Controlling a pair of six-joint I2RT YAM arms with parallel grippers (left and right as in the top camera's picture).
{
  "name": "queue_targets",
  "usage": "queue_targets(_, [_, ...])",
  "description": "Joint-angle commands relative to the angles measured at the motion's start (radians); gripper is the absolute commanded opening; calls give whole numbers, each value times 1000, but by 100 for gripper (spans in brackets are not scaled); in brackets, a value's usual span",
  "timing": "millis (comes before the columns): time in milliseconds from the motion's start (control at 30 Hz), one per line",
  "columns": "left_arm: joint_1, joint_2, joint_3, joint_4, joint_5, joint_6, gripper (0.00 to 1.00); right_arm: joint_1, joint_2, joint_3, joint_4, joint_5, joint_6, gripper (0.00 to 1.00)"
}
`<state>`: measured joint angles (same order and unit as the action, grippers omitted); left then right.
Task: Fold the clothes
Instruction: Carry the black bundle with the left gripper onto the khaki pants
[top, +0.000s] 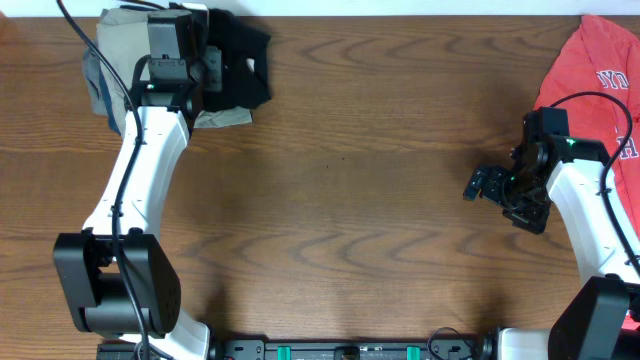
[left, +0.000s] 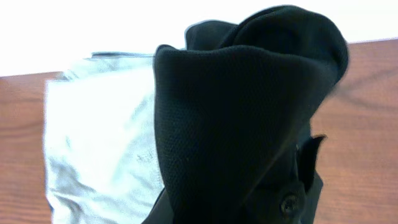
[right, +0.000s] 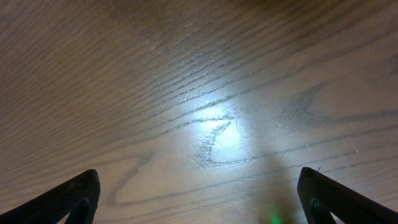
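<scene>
Left gripper (top: 220, 67) is clamped on the black garment (top: 250, 60) at the table's (top: 340, 200) 11 o'clock, its fabric bunched up over a pale grey garment (top: 105, 70) at its 9 o'clock side. The red tee (top: 590, 70) lies at 2 o'clock. Right gripper (top: 487, 185), jaws wide apart, hovers over bare wood near 3 o'clock
</scene>
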<state>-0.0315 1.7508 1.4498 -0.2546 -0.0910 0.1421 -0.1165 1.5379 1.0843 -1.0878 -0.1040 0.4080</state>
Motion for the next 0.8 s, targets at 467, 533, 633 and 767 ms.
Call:
queue_targets(467, [-16,-53,29,52,-74,-95,9,-1,-3,7,-1,-1,-13,99])
queue_targets(533, [-25,-77,29,60,-75,-96,10,-1,-3,7,-1,-1,-13,99])
queue_targets(633, [-25,-102,29,63,-76,-111,10,-1,-3,7,-1,-1,-13,99])
queue_targets(767, [-18,-104,29,50,-79,-122,10,-1,-3,7,-1,-1,-13,99])
